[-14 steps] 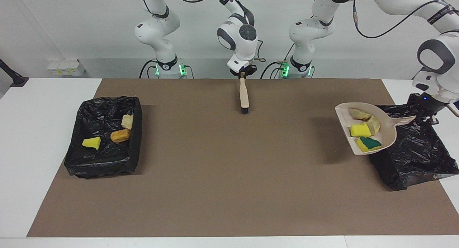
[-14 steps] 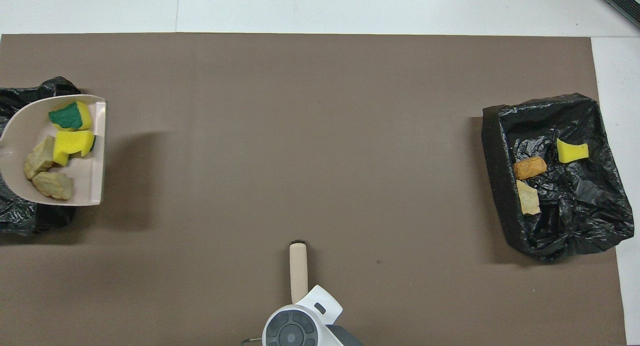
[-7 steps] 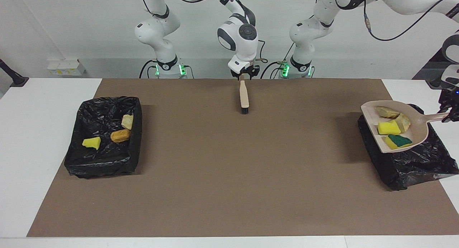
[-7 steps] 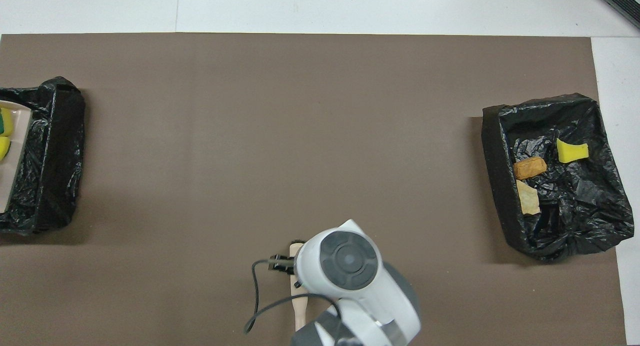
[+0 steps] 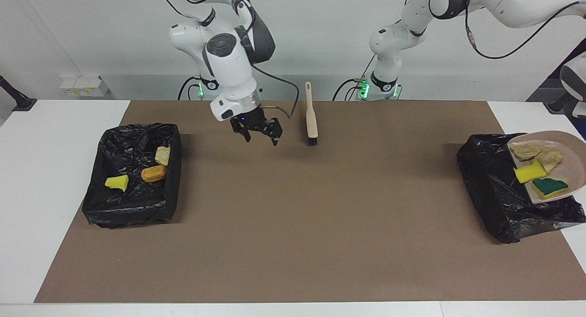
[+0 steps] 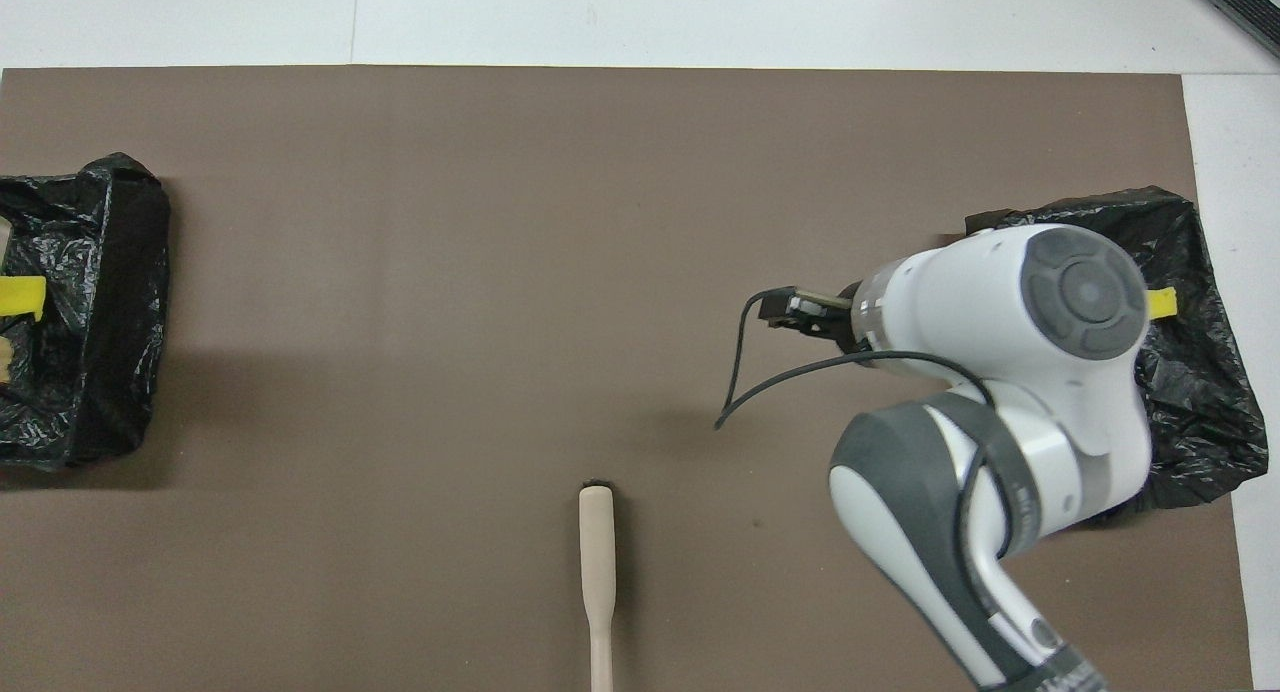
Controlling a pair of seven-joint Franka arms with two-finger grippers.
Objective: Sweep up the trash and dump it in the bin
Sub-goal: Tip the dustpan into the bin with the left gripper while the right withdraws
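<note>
over the bin [image 5: 512, 193] at the left arm's end of the table [image 5: 293, 225], your dustpan [image 5: 556, 163] tilts four trash pieces [image 5: 540, 172]; left pincer unseen. right pincer [image 5: 261, 133] hangs released beside the brush [image 5: 311, 115].

seven trash bits [image 5: 531, 173], two bins [image 5: 132, 175]

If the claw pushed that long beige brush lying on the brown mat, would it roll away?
Probably not: the long beige brush looks flat-handled, so it would likely slide or pivot. It seems stiff and light, judging by its slim, straight shape.
</note>
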